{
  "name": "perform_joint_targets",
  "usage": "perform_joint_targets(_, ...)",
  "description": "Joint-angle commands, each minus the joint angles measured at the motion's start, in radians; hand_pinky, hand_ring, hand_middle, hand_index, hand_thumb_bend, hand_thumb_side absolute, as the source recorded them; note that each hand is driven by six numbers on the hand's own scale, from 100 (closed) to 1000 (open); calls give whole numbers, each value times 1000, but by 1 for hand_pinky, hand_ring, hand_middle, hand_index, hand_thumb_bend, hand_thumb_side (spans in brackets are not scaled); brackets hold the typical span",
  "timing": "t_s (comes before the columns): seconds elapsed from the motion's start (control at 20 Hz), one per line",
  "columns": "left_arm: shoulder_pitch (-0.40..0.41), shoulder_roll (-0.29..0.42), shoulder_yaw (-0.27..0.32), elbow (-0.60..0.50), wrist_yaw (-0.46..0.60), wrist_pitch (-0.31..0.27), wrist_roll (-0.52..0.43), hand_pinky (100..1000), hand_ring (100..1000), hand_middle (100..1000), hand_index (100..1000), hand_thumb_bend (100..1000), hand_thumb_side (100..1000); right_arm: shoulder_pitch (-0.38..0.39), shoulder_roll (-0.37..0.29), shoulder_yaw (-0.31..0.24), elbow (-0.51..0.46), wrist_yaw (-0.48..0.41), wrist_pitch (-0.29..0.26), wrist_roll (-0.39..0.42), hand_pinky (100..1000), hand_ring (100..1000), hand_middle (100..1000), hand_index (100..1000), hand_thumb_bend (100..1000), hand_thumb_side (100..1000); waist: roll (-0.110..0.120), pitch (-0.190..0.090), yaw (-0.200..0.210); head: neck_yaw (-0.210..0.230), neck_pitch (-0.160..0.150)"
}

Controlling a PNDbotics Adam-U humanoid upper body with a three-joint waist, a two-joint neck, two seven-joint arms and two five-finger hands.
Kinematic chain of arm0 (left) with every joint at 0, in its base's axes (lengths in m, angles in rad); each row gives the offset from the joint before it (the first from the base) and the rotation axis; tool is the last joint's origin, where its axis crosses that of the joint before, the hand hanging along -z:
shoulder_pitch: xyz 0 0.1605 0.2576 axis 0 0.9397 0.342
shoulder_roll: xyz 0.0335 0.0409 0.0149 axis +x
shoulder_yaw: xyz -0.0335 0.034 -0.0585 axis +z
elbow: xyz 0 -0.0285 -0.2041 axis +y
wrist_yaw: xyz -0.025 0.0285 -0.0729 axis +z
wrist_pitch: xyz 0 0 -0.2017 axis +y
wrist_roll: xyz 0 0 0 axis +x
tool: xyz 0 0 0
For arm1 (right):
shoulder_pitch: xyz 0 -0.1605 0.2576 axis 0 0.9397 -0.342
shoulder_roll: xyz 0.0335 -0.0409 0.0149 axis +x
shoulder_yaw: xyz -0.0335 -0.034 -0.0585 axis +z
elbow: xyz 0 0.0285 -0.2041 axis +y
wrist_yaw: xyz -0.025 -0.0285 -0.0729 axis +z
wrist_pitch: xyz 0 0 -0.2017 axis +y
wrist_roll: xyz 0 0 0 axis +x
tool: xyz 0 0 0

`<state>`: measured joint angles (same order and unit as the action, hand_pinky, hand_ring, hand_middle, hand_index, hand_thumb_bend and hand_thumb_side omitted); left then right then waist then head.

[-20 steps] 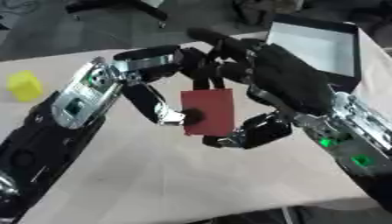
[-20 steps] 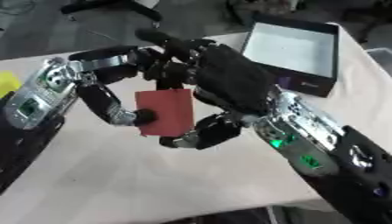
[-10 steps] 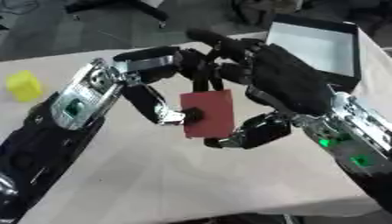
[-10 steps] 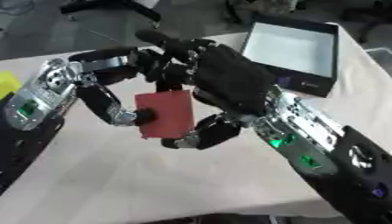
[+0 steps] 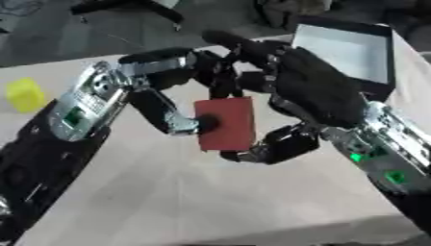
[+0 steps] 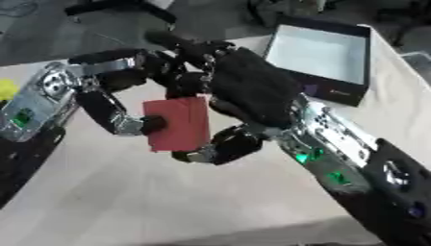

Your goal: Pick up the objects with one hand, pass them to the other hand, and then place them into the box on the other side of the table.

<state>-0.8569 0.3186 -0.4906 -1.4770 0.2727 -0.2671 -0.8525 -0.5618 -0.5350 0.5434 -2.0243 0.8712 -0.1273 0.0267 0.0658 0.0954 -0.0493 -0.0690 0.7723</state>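
Beige worktop (image 5: 210, 192), dark floor beyond. Red block (image 5: 225, 124) held above mid-worktop, both hands on it: left hand (image 5: 189, 103) thumb pressed to its face, right hand (image 5: 307, 91) fingers curled round it. Open box (image 6: 324, 48) far right; yellow object (image 5: 25, 94) far left.

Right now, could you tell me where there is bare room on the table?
The near tabletop below both hands is bare. The middle is crowded: left hand and right hand meet on the red block. Yellow object far left, box far right.
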Motion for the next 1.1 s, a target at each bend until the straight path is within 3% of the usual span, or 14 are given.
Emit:
perform_joint_targets(0.05, -17, 0, -5, -88, 40, -33, -55, 510, 379, 389, 631, 100, 249, -7, -23, -33, 24, 29, 29, -34, 654, 739, 1000, 446, 330, 438, -4, -12, 0, -2, -2)
perform_joint_targets(0.25, -16, 4, -3, -94, 49, -24, -55, 517, 389, 400, 641, 100, 249, -6, -22, -34, 24, 36, 48, -79, 647, 746, 1000, 324, 318, 494, -4, -12, 1, -3, -2)
perform_joint_targets(0.45, -12, 6, -10, -99, 72, -17, -55, 541, 415, 426, 665, 100, 337, -6, -22, -32, 24, 43, 47, -106, 645, 755, 1000, 316, 288, 485, -5, -11, 1, -3, -2)
perform_joint_targets(0.75, -9, 8, -11, -108, 127, 2, -55, 565, 454, 470, 703, 100, 682, -6, -21, -31, 24, 61, 39, -125, 659, 766, 1000, 318, 266, 496, -5, -11, 0, -3, -2)
perform_joint_targets(0.95, -8, 8, -8, -107, 145, 11, -55, 569, 459, 476, 709, 100, 853, -5, -22, -30, 24, 73, 35, -125, 666, 771, 1000, 320, 261, 497, -5, -11, 0, -3, -2)
perform_joint_targets(1.1, -7, 8, -7, -106, 155, 18, -55, 572, 464, 481, 714, 100, 928, -3, -22, -29, 24, 79, 34, -124, 669, 775, 1000, 321, 254, 498, -5, -12, -1, -5, -2)
